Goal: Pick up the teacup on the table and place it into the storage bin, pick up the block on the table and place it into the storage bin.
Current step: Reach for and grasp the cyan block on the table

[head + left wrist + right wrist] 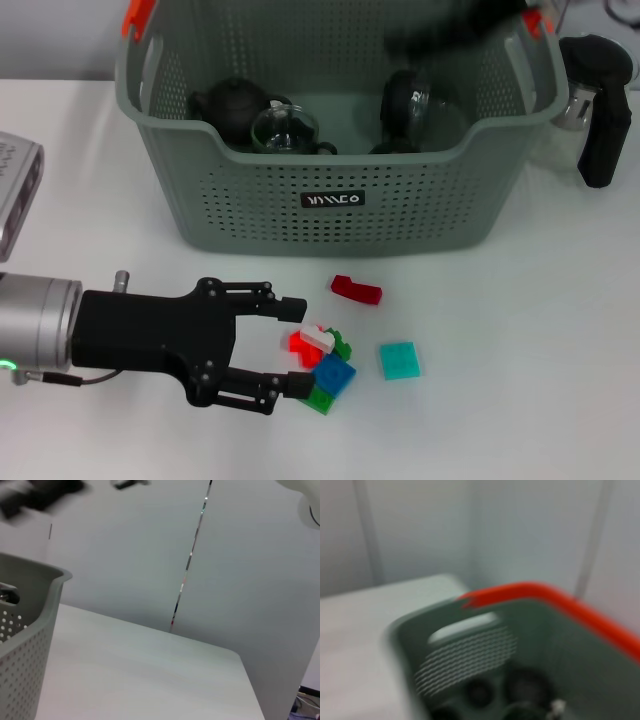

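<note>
The grey-green storage bin (330, 200) stands at the back of the table; its corner (25, 630) and its orange-rimmed inside (470, 655) show in the wrist views. Inside it lie a black teapot (232, 105), a glass teacup (285, 130) and a dark round vessel (405, 105). In front of the bin lies a heap of blocks (325, 360) in red, white, green and blue. My left gripper (297, 345) is open well above the table, one finger on each side of the heap's left end. My right gripper (445, 35) is a dark blur above the bin's back right.
A single red block (357, 289) and a teal square tile (399, 360) lie near the heap. A black-handled kettle (598, 100) stands right of the bin. A silver device (15, 190) sits at the left edge.
</note>
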`<state>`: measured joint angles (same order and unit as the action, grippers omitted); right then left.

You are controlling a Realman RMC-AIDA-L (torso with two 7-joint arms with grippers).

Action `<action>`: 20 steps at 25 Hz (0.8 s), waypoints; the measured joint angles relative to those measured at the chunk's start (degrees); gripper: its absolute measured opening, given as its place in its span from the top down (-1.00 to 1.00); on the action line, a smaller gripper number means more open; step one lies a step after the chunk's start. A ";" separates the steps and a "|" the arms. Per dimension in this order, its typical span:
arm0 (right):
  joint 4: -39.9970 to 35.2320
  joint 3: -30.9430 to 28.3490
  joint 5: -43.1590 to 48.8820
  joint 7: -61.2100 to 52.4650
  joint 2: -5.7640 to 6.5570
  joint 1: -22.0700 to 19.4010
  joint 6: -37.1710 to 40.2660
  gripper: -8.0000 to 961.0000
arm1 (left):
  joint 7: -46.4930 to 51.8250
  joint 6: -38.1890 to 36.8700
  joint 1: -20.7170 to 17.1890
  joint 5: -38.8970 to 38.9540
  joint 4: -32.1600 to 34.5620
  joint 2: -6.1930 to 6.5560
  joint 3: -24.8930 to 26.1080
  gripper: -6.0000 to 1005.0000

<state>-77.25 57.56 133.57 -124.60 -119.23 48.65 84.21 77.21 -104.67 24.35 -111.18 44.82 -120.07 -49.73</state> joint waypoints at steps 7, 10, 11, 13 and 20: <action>-9.03 0.12 -0.66 3.19 0.63 -3.44 22.58 -0.97 | -0.19 0.00 -0.24 -0.10 0.01 0.19 -0.02 -0.62; -9.62 0.20 1.03 2.57 0.66 -3.61 27.62 -0.96 | -0.22 0.02 -0.07 -0.25 -0.03 0.23 -0.02 -0.62; -9.63 0.51 2.13 2.36 0.58 -3.70 28.32 -0.96 | -0.22 0.04 -0.02 -0.25 -0.03 0.25 -0.01 -0.62; -9.42 2.29 4.17 2.10 0.29 -4.13 29.02 -0.96 | -0.46 0.05 0.07 -0.27 -0.10 0.27 0.01 -0.62; -3.76 12.06 9.06 1.65 -1.03 -3.76 25.74 -0.96 | -0.92 0.09 0.30 -0.27 -0.19 0.24 0.07 -0.62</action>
<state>-81.01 69.62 142.64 -122.95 -120.26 44.90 109.95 76.29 -104.58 24.66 -111.45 44.64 -119.83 -49.66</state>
